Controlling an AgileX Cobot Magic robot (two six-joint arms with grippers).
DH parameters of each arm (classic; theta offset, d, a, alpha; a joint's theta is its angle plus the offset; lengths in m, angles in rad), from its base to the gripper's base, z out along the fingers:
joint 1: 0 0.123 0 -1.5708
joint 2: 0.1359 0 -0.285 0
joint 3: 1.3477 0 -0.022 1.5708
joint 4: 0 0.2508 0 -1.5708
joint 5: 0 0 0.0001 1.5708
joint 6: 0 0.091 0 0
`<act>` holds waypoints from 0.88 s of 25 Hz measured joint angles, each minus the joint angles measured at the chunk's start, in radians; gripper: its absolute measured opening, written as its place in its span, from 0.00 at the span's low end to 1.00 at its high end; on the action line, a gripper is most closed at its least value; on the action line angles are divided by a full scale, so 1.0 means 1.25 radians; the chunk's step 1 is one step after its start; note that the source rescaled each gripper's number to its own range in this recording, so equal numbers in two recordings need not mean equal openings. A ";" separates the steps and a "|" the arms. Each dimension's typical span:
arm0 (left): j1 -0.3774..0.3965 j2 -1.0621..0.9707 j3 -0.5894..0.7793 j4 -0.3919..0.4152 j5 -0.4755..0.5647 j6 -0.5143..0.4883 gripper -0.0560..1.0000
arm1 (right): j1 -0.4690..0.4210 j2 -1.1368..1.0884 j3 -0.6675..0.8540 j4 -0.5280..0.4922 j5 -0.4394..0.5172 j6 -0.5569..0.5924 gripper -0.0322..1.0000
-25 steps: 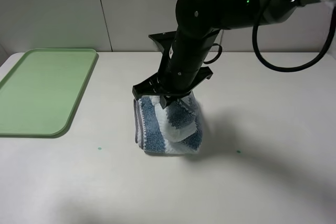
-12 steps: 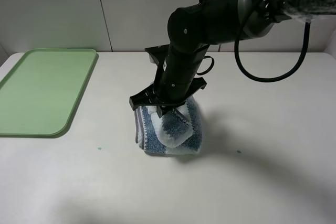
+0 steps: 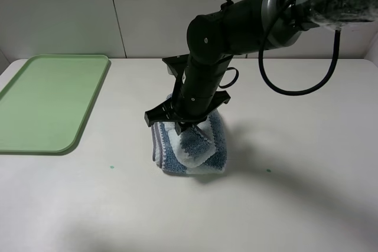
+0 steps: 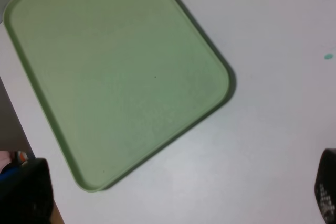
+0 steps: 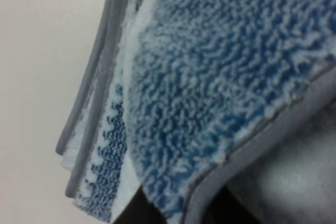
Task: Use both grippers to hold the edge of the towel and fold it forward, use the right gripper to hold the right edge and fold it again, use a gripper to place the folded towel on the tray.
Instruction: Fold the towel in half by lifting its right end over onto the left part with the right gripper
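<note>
The towel (image 3: 204,153), blue-grey and whitish striped, lies folded in a thick bundle at the table's centre. My right gripper (image 3: 182,127) reaches down over it from the right and is shut on a flap of its edge, holding that flap just above the bundle's left half. In the right wrist view the striped towel (image 5: 210,77) fills the frame, with its grey hem (image 5: 100,87) doubled along one side. The light-green tray (image 3: 47,101) sits bare at the far left. In the left wrist view my left gripper (image 4: 176,192) hangs open above the tray (image 4: 115,72), its fingers (image 4: 23,192) wide apart.
The table is white, with a grey wall panel behind it. Two small green marks (image 3: 111,167) (image 3: 268,170) lie on the table, one on each side of the towel. The right arm's black cable loops above the table at the back right.
The right arm has swung a little to the left and lower, carrying the held flap further across the bundle. The left wrist is shown only now.
</note>
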 joint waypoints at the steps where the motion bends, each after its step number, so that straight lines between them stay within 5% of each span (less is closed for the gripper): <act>1: 0.000 0.000 0.000 0.000 0.000 0.000 1.00 | 0.000 0.000 0.000 0.001 0.000 -0.001 0.14; 10: 0.000 0.000 0.000 0.000 0.000 0.000 1.00 | 0.000 0.000 -0.001 0.049 0.001 -0.002 0.62; 22: 0.000 0.000 0.000 0.000 0.000 0.000 1.00 | 0.022 -0.019 -0.046 0.157 0.003 -0.002 0.65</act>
